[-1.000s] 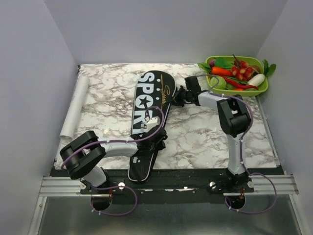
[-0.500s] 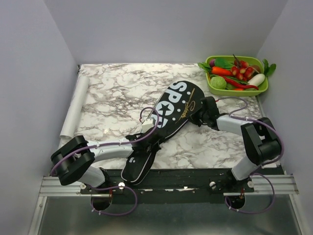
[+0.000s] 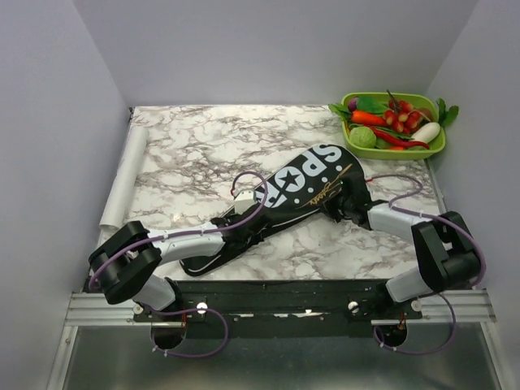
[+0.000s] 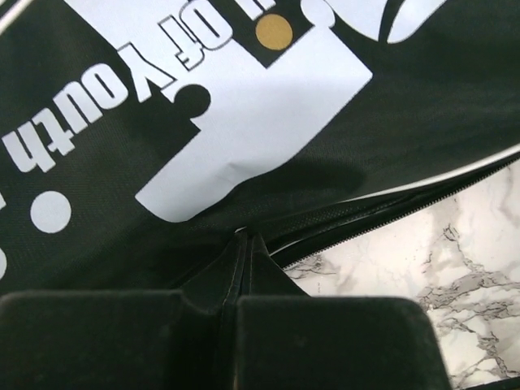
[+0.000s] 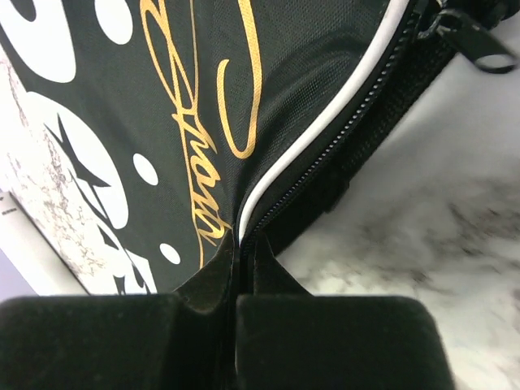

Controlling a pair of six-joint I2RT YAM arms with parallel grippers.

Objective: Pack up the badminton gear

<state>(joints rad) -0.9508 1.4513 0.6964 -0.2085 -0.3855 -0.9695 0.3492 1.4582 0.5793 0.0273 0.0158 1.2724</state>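
The long black cover [image 3: 292, 195] lettered "SPORT" lies slantwise across the marble table, wide end toward the right. My left gripper [image 3: 253, 230] is shut on the cover's edge near its narrow end; in the left wrist view the pinched fabric [image 4: 240, 244] rises between the pads. My right gripper [image 3: 345, 210] is shut on the cover's zipper edge [image 5: 325, 138] at the wide end, and a zipper pull [image 5: 471, 41] shows beyond it. No rackets are in view.
A green tray [image 3: 400, 146] of toy vegetables stands at the back right corner. A rolled white sheet [image 3: 124, 177] lies along the left edge. Walls close in the table on three sides.
Both grippers have swung the cover clockwise: its wide end moved from the back centre toward the right and nearer, and its narrow end slid left along the front edge.
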